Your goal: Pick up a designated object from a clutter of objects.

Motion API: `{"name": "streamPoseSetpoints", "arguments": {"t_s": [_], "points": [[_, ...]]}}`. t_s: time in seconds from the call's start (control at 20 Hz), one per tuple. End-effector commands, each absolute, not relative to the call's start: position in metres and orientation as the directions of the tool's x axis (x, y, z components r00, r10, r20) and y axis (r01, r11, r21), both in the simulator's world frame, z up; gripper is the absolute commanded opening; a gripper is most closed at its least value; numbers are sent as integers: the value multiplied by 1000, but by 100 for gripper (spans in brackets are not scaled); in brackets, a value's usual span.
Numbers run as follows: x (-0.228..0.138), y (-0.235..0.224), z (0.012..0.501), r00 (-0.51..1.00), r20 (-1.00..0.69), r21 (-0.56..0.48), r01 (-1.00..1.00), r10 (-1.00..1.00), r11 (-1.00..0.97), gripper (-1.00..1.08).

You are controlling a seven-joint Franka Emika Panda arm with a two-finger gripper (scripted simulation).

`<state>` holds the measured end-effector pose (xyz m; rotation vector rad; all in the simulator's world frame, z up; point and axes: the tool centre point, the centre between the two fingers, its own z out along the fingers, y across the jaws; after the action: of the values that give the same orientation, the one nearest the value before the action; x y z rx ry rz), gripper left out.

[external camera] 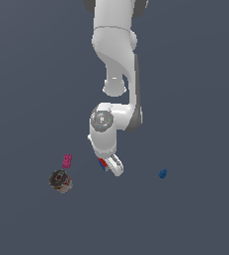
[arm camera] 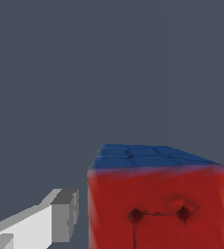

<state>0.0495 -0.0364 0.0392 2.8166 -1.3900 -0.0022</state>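
- Wrist view: the small cube with a red face and a blue gridded top (arm camera: 157, 199) fills the space between my fingers. One pale grey finger (arm camera: 41, 226) shows on one side with a gap to the red face; only a sliver of the other shows at the frame edge, right at the cube's far side.
- My gripper (external camera: 109, 167): straddling the cube, jaws only a little wider than it. I can't tell whether both pads are in contact, so I won't call it a firm hold.
- Exterior view: the cube (external camera: 103, 164) shows as a red-blue sliver under my hand, on the plain dark grey floor (external camera: 196, 219), roughly mid-scene. No floor edges are in view, so I can't place it by edge or corner.
- Risk 1: off-centre squeeze. If one pad lands first, it would probably shove or yaw the cube instead of clamping it.
- Risk 2: the faces look smooth, so a shallow or corner-biased pinch could slip on the lift.
- Risk 3: I can't see how deep the fingertips sit; too high and I'd catch only the top rim.
- Room: the pink flat block (external camera: 66, 160) and dark round can (external camera: 60, 181) sit together toward the exterior view's left, well apart from me. The tiny blue lump (external camera: 163, 173) lies toward the exterior view's right, also well apart.
- Nothing crowds the cube, and straight up looks open.
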Motion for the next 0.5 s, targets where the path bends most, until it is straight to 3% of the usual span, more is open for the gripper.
{"name": "streamPoseSetpoints", "arguments": {"t_s": [0.0,0.1,0.15,0.45], "points": [[50,-36,34,608,0,0,-794,-794,-608,100],[51,-36,33,608,0,0,-794,-794,-608,100],[51,-36,33,608,0,0,-794,-794,-608,-100],[51,-36,33,608,0,0,-794,-794,-608,-100]]}}
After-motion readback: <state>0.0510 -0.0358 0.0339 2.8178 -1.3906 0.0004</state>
